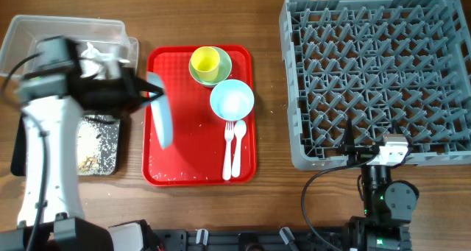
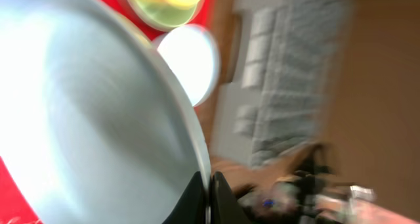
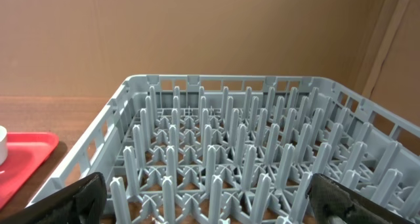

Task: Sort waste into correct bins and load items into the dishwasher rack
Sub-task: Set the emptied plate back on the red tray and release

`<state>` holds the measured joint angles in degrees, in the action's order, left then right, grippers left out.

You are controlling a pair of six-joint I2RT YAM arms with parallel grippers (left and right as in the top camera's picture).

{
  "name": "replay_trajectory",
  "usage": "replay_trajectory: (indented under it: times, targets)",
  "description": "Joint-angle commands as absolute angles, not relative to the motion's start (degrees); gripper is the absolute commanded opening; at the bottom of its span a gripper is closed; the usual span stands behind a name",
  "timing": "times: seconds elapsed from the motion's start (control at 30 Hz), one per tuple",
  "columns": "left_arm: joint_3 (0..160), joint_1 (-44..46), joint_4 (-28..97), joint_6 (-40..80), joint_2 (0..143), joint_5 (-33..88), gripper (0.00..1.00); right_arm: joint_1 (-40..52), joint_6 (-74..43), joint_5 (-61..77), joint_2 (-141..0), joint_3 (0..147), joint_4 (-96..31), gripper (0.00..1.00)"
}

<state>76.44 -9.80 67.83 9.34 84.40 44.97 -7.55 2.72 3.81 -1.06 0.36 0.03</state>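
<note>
The large light-blue plate (image 1: 161, 110) hangs tipped nearly on edge above the left side of the red serving tray (image 1: 199, 174). The left tool (image 2: 209, 192) is clenched on its rim. From overhead the plate is only a narrow, blurred sliver, but the left wrist camera shows its broad, smooth, glossy face filling most of the left half of the frame, with the two dark fingertips (image 2: 195, 198) pinching the thin edge at the bottom. That view is smeared, and the rest of the tray behind the plate is little more than coloured blobs. Overhead they are clear: a small yellow cup (image 1: 205, 60) sits inside a pale-green bowl (image 1: 222, 74), and a light-blue bowl (image 1: 232, 100) is just beside it. Below them a white plastic fork (image 1: 227, 154) and spoon (image 1: 239, 149) lie side by side, though which is which is hard to tell for sure. Left of the red tray, the arm partly covers a clear plastic tub (image 1: 40, 30) holding crumpled white napkins (image 1: 93, 52). A shallow black tray (image 1: 101, 144) speckled with rice and brownish scraps is partly covered too. The grey dishwasher rack (image 1: 375, 74) stands on the wooden bench (image 1: 271, 111) to the right, its far corner cut off by the frame. The right wrist camera looks low across its grid of upright pegs. The right tool (image 3: 206, 188) is spread wide and holds nothing. Only its two dark fingers (image 3: 82, 196) show, at the lower corners.
</note>
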Motion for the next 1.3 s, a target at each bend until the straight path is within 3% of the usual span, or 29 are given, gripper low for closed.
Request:
replay_trajectory:
  times: [0.0,0.23,0.5,0.6,0.73,0.9,0.93,0.97,1.03,1.07,1.27]
  targets:
    - [76.71,7.09,64.84,23.09,84.38,12.75,0.04,-7.79,3.01,3.31,-0.8,0.3,0.1,1.0]
    - [76.71,25.08,58.87,33.98,95.24,-1.48,0.04,-7.79,3.01,3.31,-0.8,0.3,0.1,1.0]
    - [76.71,28.03,58.48,36.56,103.13,-4.97,0.05,-7.79,3.01,3.31,-0.8,0.3,0.1,1.0]
    - [76.71,27.35,58.46,36.49,103.13,-5.72,0.41,-7.79,3.01,3.31,-0.8,0.3,0.1,1.0]
    - [77.36,25.28,57.71,36.45,102.94,-5.69,0.45,-7.79,3.01,3.31,-0.8,0.3,0.1,1.0]
    - [83.15,18.06,59.81,34.0,98.41,-6.17,0.47,-7.79,3.01,3.31,-0.8,0.3,0.1,1.0]
    - [85.08,15.09,60.4,32.82,96.53,-7.2,0.52,-7.79,3.03,3.31,-0.8,0.3,0.1,1.0]
    - [86.11,12.91,60.71,32.82,95.18,-8.69,0.6,-7.79,3.01,3.31,-0.8,0.3,0.1,1.0]
    - [87.0,7.68,60.6,32.84,92.27,-10.74,0.94,-7.79,2.98,3.31,-0.8,0.3,0.1,1.0]
    - [87.0,4.56,60.47,32.91,90.94,-10.72,1.0,-7.79,3.03,3.31,-0.8,0.3,0.1,1.0]
    - [86.96,-20.03,62.89,33.52,89.14,-4.34,1.0,-7.79,3.01,3.31,-0.8,0.3,0.1,1.0]
